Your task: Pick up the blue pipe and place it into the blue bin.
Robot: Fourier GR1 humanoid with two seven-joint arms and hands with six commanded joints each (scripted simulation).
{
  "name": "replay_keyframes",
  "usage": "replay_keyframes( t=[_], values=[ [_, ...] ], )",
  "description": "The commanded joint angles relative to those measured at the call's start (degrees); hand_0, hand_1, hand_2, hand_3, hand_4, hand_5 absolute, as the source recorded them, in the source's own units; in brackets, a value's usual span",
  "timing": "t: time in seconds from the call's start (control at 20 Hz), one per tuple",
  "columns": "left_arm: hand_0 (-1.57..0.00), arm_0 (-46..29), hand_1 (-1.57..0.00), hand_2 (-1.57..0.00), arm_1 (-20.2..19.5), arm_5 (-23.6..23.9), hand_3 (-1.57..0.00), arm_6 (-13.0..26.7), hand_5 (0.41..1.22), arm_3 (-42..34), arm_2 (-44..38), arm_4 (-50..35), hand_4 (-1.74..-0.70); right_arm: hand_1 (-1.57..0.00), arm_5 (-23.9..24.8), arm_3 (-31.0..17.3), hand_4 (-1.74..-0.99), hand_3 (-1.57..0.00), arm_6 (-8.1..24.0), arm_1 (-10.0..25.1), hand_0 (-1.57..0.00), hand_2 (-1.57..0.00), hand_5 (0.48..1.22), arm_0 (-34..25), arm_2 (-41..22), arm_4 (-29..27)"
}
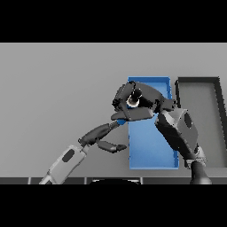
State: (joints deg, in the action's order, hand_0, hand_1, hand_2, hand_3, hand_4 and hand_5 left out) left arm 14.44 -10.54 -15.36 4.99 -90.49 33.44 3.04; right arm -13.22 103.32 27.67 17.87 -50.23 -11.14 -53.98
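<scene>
My right hand (138,103) hovers over the upper left corner of the blue bin (153,146), fingers curled. A small blue end of the blue pipe (120,121) shows under that hand, just left of the bin's left wall; its black-and-white top end shows in the hand, and the middle is mostly hidden by the fingers. From the lower left, my left hand (99,134) reaches in with straight fingers whose tips lie close to that blue end. Its thumb sticks out toward the bin. Whether the left fingertips touch the pipe I cannot tell.
A dark grey bin (201,119) stands right of the blue bin, close beside it. My right forearm (179,133) crosses the blue bin's right half. Grey table (57,88) stretches to the left and back.
</scene>
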Motion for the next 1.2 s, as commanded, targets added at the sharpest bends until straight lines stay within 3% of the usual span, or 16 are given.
replay_keyframes(
  t=[0.0,0.2,0.45,0.6,0.85,1.05,1.15],
  values=[
    [0.00,0.20,0.00,0.00,-0.25,0.03,0.00,-0.20,0.502,-0.12,-0.09,0.19,-0.91,-1.57,0.46,-1.26,-1.720,-1.57,-0.37,0.95,-1.57,-1.57,1.127,-2.35,1.37,0.45],
    [0.00,-0.57,0.00,0.00,-0.56,-0.25,0.00,-0.78,0.492,-0.90,0.00,-0.25,-0.91,-1.57,4.22,-9.68,-1.732,-1.57,-1.50,4.54,-1.57,-1.57,1.117,-9.18,6.58,5.29],
    [0.00,-0.29,0.00,0.00,-1.08,-0.53,0.00,-0.06,0.487,-0.69,-1.16,-1.25,-0.91,-1.57,4.82,-20.36,-1.738,-1.57,0.14,7.04,-1.57,-1.57,1.129,-5.76,10.96,12.78],
    [0.00,-0.62,0.00,0.00,-1.01,-0.32,0.00,-0.32,0.489,-0.55,-1.01,-0.90,-0.90,-1.57,4.47,-22.70,-1.740,-1.57,1.98,6.96,-1.57,-1.57,1.117,-0.15,12.52,15.53],
    [0.00,-0.70,0.00,0.00,-0.81,-0.28,0.00,-0.16,0.473,-0.53,-1.24,-1.28,-0.89,-1.57,6.90,-21.22,-1.741,-1.57,6.77,4.25,-1.57,-1.57,1.120,10.84,12.39,20.27],
    [0.00,0.02,0.00,0.00,-0.71,-0.28,0.00,-0.97,0.463,0.17,-1.52,-1.18,-0.88,-1.57,9.91,-22.21,-1.741,-1.57,7.27,7.25,-1.57,-1.57,1.122,17.88,6.52,18.64],
    [0.00,-0.49,0.00,0.00,-0.85,-0.47,0.00,-0.66,0.464,-0.26,-1.41,-1.48,-0.88,-1.57,10.36,-23.38,-1.655,-1.57,7.23,9.01,-1.57,-1.57,1.124,19.13,3.58,17.49]
  ],
)
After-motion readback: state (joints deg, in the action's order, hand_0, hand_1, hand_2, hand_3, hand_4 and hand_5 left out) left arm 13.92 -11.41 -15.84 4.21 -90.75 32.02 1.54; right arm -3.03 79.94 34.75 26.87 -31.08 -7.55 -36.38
